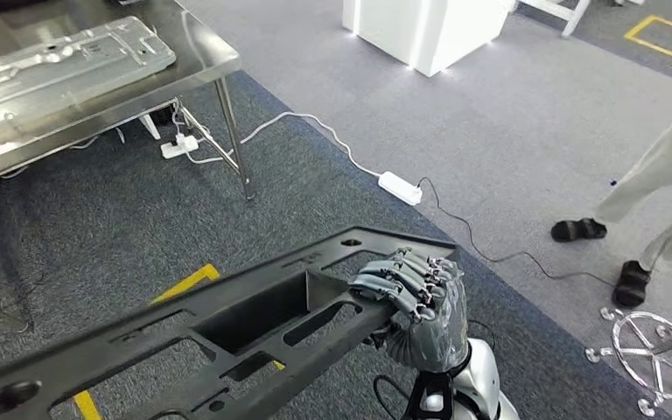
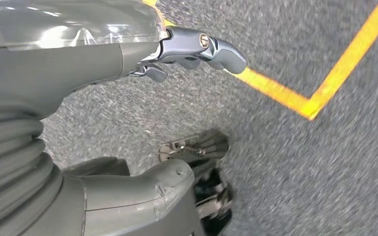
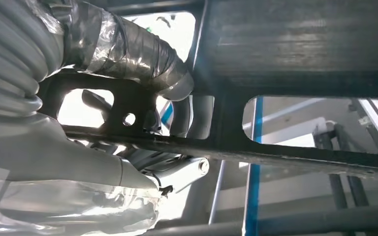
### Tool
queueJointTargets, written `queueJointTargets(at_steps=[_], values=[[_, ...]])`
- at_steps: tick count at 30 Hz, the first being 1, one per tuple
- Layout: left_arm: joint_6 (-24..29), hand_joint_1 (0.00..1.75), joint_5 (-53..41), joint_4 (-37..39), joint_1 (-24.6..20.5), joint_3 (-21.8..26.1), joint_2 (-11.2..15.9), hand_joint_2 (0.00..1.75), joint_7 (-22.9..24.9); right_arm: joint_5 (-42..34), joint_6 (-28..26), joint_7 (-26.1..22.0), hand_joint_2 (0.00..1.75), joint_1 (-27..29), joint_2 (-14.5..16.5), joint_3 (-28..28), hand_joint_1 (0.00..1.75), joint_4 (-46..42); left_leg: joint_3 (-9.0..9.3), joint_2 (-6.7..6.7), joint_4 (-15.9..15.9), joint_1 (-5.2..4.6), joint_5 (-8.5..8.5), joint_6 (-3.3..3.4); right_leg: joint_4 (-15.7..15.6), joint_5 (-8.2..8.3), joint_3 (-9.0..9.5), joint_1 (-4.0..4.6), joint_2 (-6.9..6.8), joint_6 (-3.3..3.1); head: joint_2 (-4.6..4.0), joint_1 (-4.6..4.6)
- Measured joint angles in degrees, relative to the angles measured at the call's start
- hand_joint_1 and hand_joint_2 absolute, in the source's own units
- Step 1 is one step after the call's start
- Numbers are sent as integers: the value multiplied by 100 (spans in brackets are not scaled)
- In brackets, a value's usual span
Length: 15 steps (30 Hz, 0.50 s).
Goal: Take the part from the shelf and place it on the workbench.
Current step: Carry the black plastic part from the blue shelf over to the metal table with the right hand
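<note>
While its fingers curl over the near edge, the robot's right hand [image 1: 413,302] grips a long black part [image 1: 227,328], a flat frame pierced with cut-outs, held above the dark carpet [image 1: 122,227] in the head view. From the hand the part stretches away toward the robot's left and runs out of frame, with a deep rectangular recess just beside the fingers. Well beyond the hand, across the carpet, stands a steel workbench [image 1: 201,52] carrying a pressed metal panel [image 1: 61,66]; the part is well apart from it. A white power strip [image 1: 400,187] and its cable lie on the floor ahead of the hand, and a person's legs and dark sandals [image 1: 604,254] stand off to the hand's right.

The right wrist view adds what the head view cannot: seen from beneath, the thumb [image 3: 128,54] presses up against the part's underside [image 3: 295,44] while the fingers wrap around a thin rail of the frame.

The left wrist view shows the left hand [image 2: 187,54] over grey carpet crossed by a yellow floor line [image 2: 325,83]. Its fingers point out straight, apart from the thumb, and nothing lies between them.
</note>
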Motion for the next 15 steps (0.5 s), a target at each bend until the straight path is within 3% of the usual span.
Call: queueJointTargets(at_steps=[1, 2, 4, 6, 8, 10, 12, 14, 15], values=[[3, 0, 8, 1, 1, 1, 2, 175, 0, -5, -1, -19, 175, 55, -4, -39, 175, -9, 0, -87, 4, -9, -3, 9, 286, -59, -183, 1, 50, -1, -1, 1], [7, 0, 16, 1, 7, 1, 3, 175, 0, -9, -1, -42, 175, 107, -7, -83, 175, -19, 3, -178, 12, -17, -6, 12, 373, 4, -280, 3, 71, -10, -1, 0], [13, 0, 28, 1, 22, 2, 7, 175, -1, -33, -1, -102, 175, 189, -13, -180, 175, -64, 8, -359, 41, -26, -19, 8, -97, 432, -164, 4, 151, -50, -1, -1], [15, 0, 34, 1, 28, 2, 2, 175, -4, -81, -1, -169, 175, 256, -14, -288, 175, -126, -13, -515, 83, -28, -40, -20, -836, 798, 110, -6, 466, -106, -1, -1], [25, 0, 38, 1, 31, 4, -2, 175, -9, -120, 0, -213, 175, 323, -16, -396, 175, -186, -57, -651, 98, -7, -48, -85, -1156, 867, 228, 1, 661, -137, -1, 2], [46, 0, 38, 0, 46, 8, 6, 175, -10, -143, 0, -243, 175, 373, -17, -485, 175, -236, -87, -751, 83, 14, -42, -162, -1209, 875, 263, 3, 539, -166, -1, 4], [64, 0, 38, -1, 59, 10, 18, 175, -8, -164, 0, -270, 175, 417, -16, -547, 175, -283, -155, -519, 235, -10, -147, -212, -1284, 894, 338, -25, 376, -233, -1, -7], [68, 0, 38, -2, 49, 11, 22, 175, -8, -181, -1, -288, 175, 476, -15, -598, 175, -327, -426, -132, 811, -13, -464, -253, -1327, 888, 397, -25, 186, -286, -1, -20], [68, 0, 38, -2, 41, 10, 22, 175, -7, -186, -2, -295, 175, 505, -15, -621, 175, -342, -624, -31, 1201, 7, -638, -277, -1327, 876, 408, -16, 88, -293, -1, -24]])
